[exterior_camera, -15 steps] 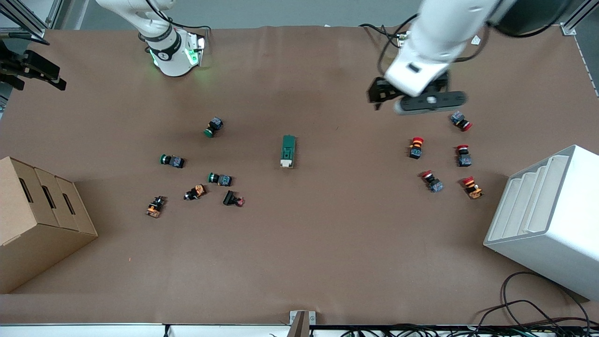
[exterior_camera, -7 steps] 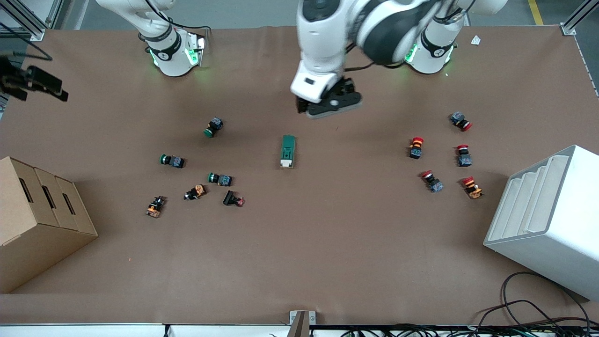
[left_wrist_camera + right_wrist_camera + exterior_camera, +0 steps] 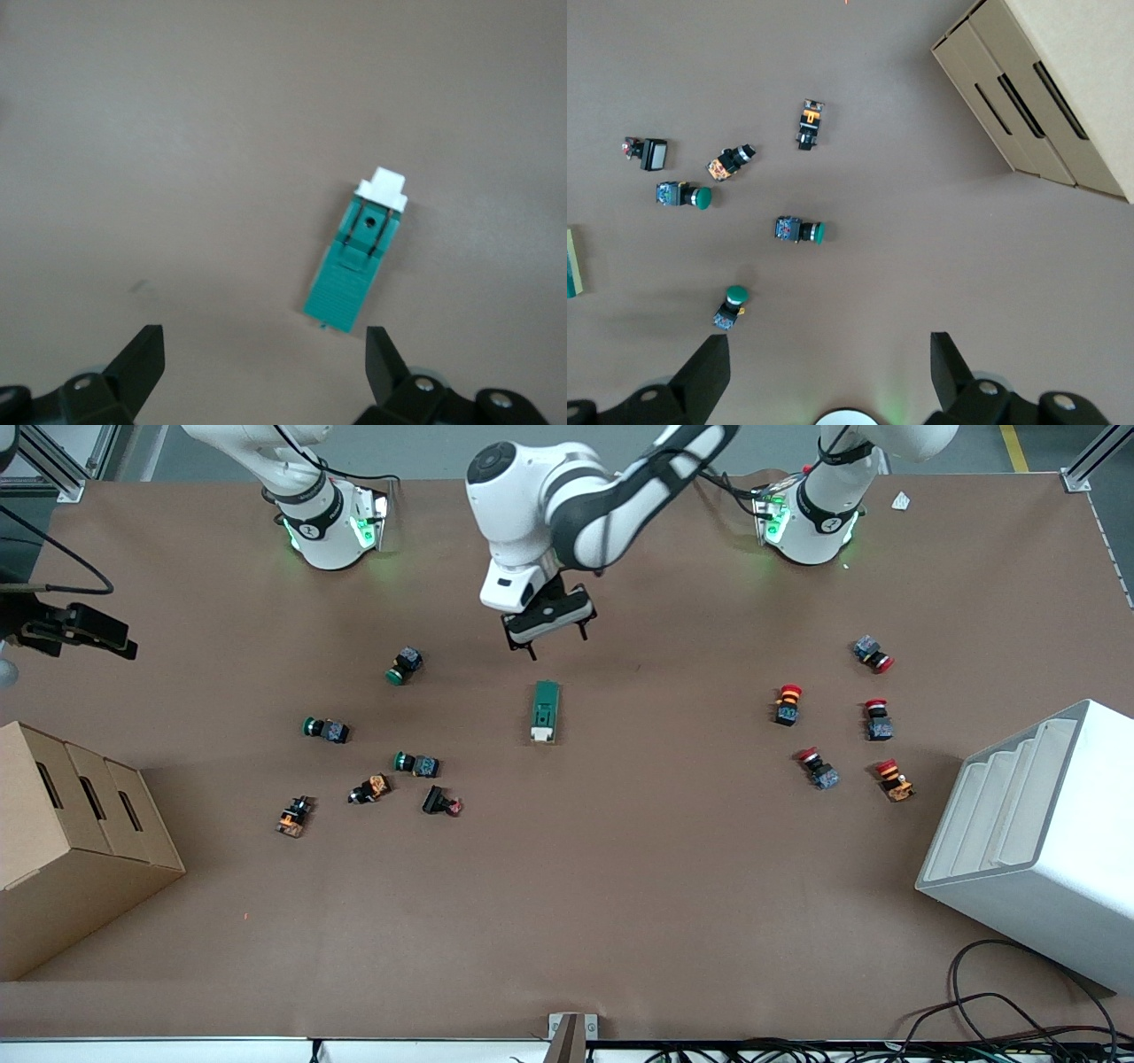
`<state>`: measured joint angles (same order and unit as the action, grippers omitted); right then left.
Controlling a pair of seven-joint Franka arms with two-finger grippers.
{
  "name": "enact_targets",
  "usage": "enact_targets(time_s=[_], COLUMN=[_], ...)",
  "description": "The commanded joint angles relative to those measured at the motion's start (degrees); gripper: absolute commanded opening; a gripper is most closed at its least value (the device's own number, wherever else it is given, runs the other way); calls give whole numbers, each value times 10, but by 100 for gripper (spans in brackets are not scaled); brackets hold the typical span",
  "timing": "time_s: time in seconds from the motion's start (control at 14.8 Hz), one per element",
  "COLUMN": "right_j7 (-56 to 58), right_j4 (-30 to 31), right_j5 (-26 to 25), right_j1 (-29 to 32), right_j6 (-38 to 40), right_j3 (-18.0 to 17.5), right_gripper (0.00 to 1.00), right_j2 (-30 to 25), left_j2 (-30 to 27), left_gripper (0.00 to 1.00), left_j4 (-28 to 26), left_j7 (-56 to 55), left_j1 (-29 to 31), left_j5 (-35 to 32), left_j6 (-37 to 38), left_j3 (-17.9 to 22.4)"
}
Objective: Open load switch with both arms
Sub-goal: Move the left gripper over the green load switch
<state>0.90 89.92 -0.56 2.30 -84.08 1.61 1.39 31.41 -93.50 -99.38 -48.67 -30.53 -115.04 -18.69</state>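
The load switch (image 3: 546, 711) lies flat in the middle of the table, a dark-green block with its white lever end toward the front camera. My left gripper (image 3: 558, 645) hangs open over bare table just off the switch's green end. In the left wrist view the load switch (image 3: 359, 261) lies ahead of the left gripper (image 3: 264, 341), close to one finger, not between the fingers. My right gripper (image 3: 830, 354) is open and empty, high above the table at the right arm's end. Only an edge of the switch (image 3: 571, 263) shows in its view.
Several green, orange and black push buttons (image 3: 416, 763) are scattered toward the right arm's end, and several red ones (image 3: 788, 703) toward the left arm's end. A cardboard box (image 3: 71, 841) and a white stepped bin (image 3: 1036, 841) stand at the two ends. Cables (image 3: 1001, 1010) trail at the front edge.
The left arm has swung from above the red push buttons to the table's middle and come down beside the load switch. The right gripper shifted slightly. The switch has not moved.
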Motion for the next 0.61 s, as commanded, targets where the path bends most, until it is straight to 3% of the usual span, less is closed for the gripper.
enact_targets(time_s=[0.0, 0.2, 0.54], right_j7=[7, -38, -324], right_j4=[-7, -3, -1], right_j5=[-24, -15, 42], right_j1=[5, -10, -107], right_j6=[-6, -20, -38], right_j3=[-6, -10, -12], right_gripper=[100, 100, 100], right_j2=[46, 57, 104], left_j2=[46, 81, 87], left_gripper=[100, 100, 99], left_j4=[8, -10, -92], left_j7=[-81, -182, -365], left_j1=[-34, -67, -93], left_j5=[-93, -200, -390], left_j6=[-15, -16, -23], left_j3=[1, 1, 1])
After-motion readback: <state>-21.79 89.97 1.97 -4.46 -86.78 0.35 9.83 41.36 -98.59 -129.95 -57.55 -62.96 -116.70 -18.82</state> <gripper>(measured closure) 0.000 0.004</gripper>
